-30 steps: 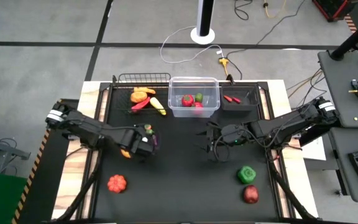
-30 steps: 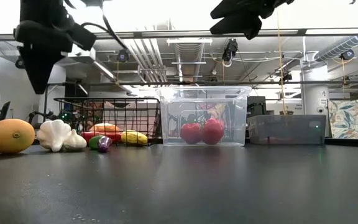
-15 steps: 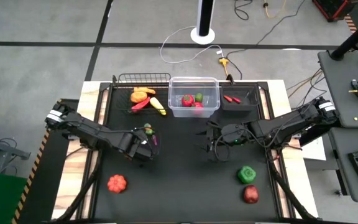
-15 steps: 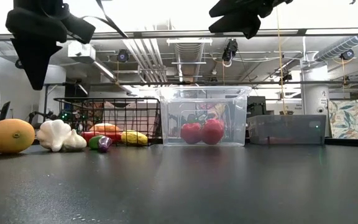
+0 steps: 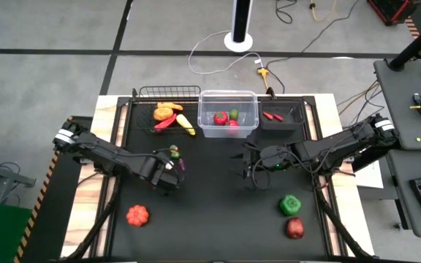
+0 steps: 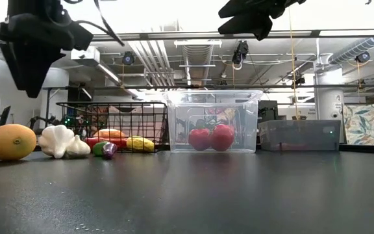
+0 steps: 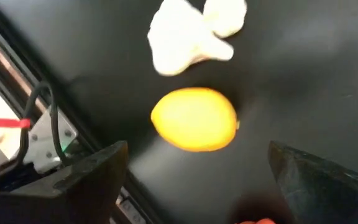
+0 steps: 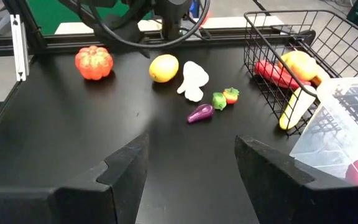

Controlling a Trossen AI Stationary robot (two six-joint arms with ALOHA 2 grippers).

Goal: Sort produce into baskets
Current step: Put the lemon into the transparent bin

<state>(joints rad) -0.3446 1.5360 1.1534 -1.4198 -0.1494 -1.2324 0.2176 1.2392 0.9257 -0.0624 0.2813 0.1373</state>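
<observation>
A yellow round fruit (image 7: 194,118) lies on the black table beside white garlic (image 7: 197,34). My left gripper (image 7: 197,177) hangs open above the fruit, one finger on each side of it, touching nothing. It also shows in the high view (image 5: 159,174) and in the low view (image 6: 28,65). My right gripper (image 5: 248,166) waits open and empty mid-table, below the clear bin (image 5: 229,124). The wire basket (image 5: 168,93) holds orange, red and yellow produce. The clear bin holds red and green pieces, and the dark tray (image 5: 282,126) holds red chillies.
An orange pumpkin (image 5: 137,214) lies near the front left. A green pepper (image 5: 290,204) and a red tomato (image 5: 294,228) lie at the front right. A small purple eggplant (image 8: 201,113) and small green and red pieces (image 8: 224,98) lie near the garlic.
My left gripper has gone toward the table's left edge and now stands over the yellow fruit, hiding it in the high view. It has stayed open. Nothing on the table has moved.
</observation>
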